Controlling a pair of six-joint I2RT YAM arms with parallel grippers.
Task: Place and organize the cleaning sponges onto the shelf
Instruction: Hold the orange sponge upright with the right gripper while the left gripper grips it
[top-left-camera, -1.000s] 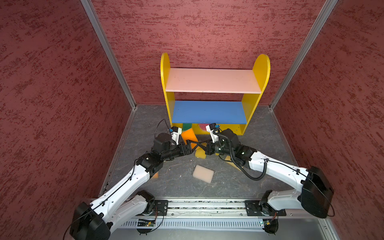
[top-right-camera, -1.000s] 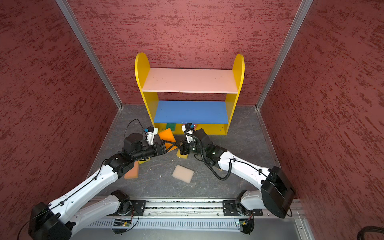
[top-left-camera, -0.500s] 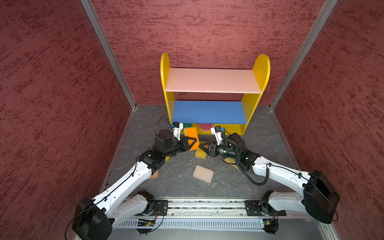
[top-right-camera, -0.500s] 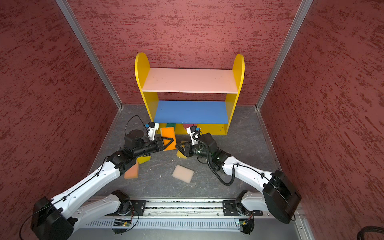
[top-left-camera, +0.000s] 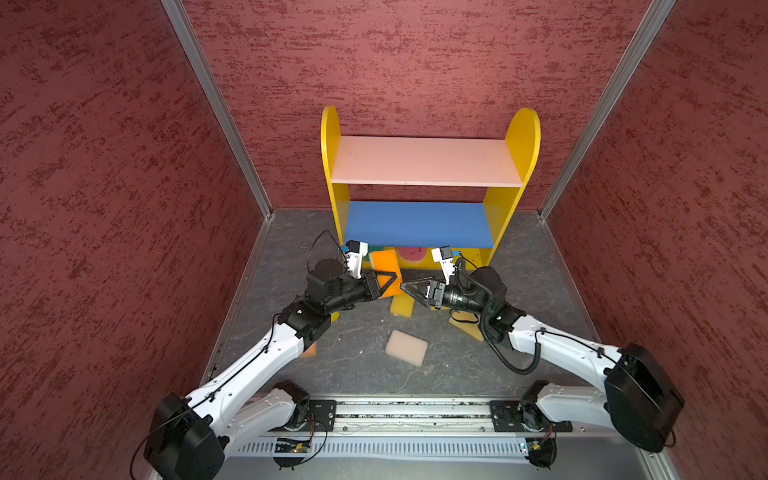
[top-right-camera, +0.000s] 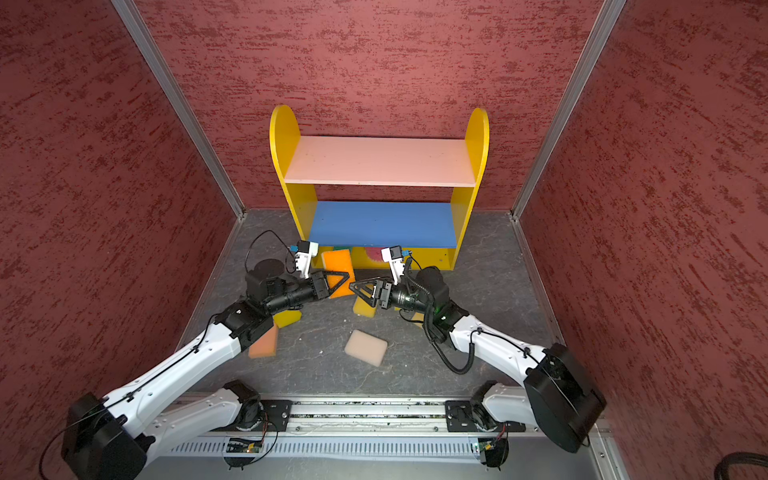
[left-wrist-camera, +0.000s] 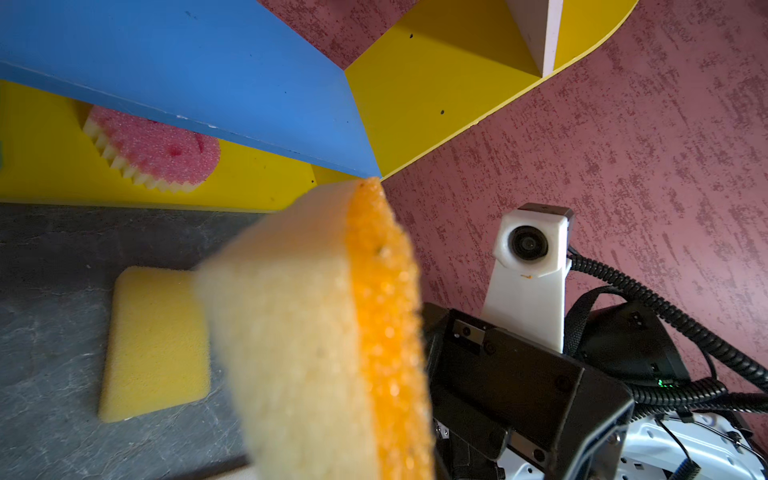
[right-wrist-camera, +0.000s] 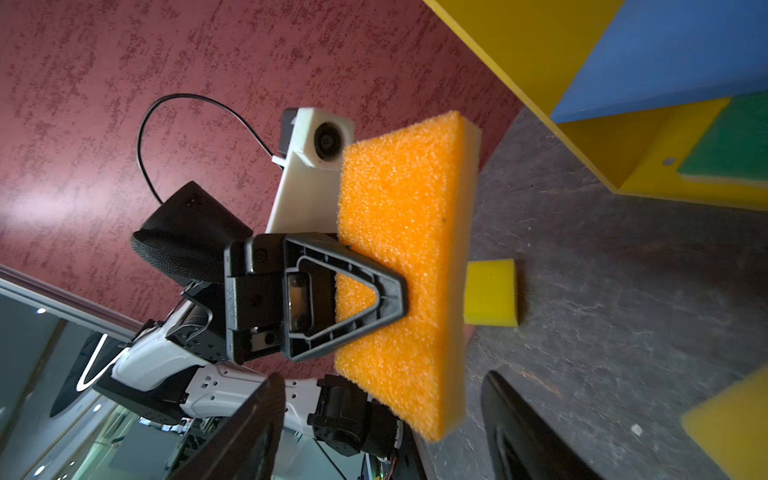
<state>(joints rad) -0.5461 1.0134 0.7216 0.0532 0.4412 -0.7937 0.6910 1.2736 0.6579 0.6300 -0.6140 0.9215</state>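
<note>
Under the blue board (top-left-camera: 415, 224) of the shelf (top-left-camera: 524, 137), on its yellow bottom, I see the pink scalloped sponge (top-left-camera: 409, 254) and a green sponge (right-wrist-camera: 731, 145); that board cuts both off in both top views. My left gripper (top-left-camera: 392, 279) is clamped on the orange sponge (top-left-camera: 384, 264), held on edge in front of the shelf. My right gripper (top-left-camera: 404, 286) stands spread with nothing between its fingers. A peach sponge (top-left-camera: 406, 347) lies on the floor (top-left-camera: 519, 270). The left arm (top-right-camera: 187, 357) half covers a yellow sponge (top-right-camera: 286, 318) and a pale orange sponge (top-right-camera: 264, 345).
</note>
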